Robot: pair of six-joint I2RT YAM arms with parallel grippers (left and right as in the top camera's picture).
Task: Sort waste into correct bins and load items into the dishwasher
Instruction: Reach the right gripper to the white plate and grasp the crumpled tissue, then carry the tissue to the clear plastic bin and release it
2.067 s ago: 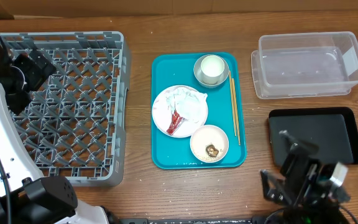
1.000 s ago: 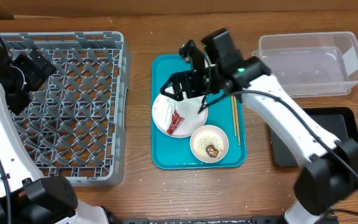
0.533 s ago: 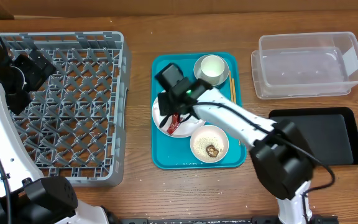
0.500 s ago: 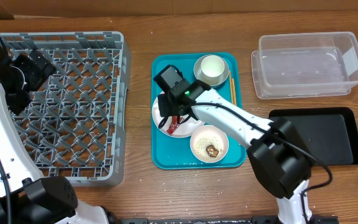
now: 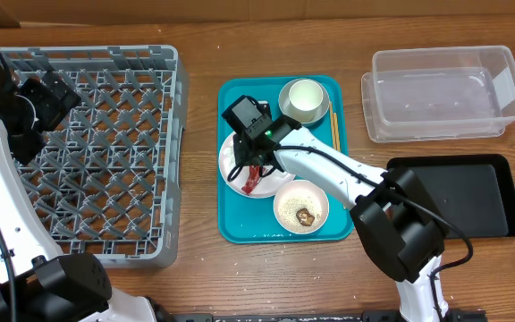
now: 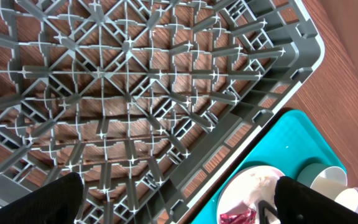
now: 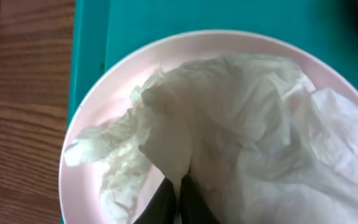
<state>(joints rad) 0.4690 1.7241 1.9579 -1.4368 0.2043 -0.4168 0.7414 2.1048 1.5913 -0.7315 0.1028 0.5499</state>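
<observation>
On the pale pink plate [image 7: 98, 112] lies the crumpled white napkin [image 7: 247, 124], and my right gripper [image 7: 179, 186] is shut on a fold of it. In the overhead view this gripper [image 5: 250, 154] stands over the plate [image 5: 232, 154], just above the red wrapper [image 5: 256, 182]. My left gripper [image 6: 179, 208] hangs open over the grey dishwasher rack [image 6: 135, 93], with nothing between its fingers. From overhead it [image 5: 50, 97] is at the rack's [image 5: 114, 170] far left.
A teal tray [image 5: 240, 225] carries the plate, a grey bowl with a white cup [image 5: 304, 98], chopsticks [image 5: 336, 152] and a small dish [image 5: 286, 204] with a brown scrap [image 5: 305, 216]. A clear tub [image 5: 441, 94] and a black tray [image 5: 463, 192] stand at the right.
My right arm swung in from the table's front right corner to the plate, came down, and its jaws shut on the napkin. The left arm has not moved.
</observation>
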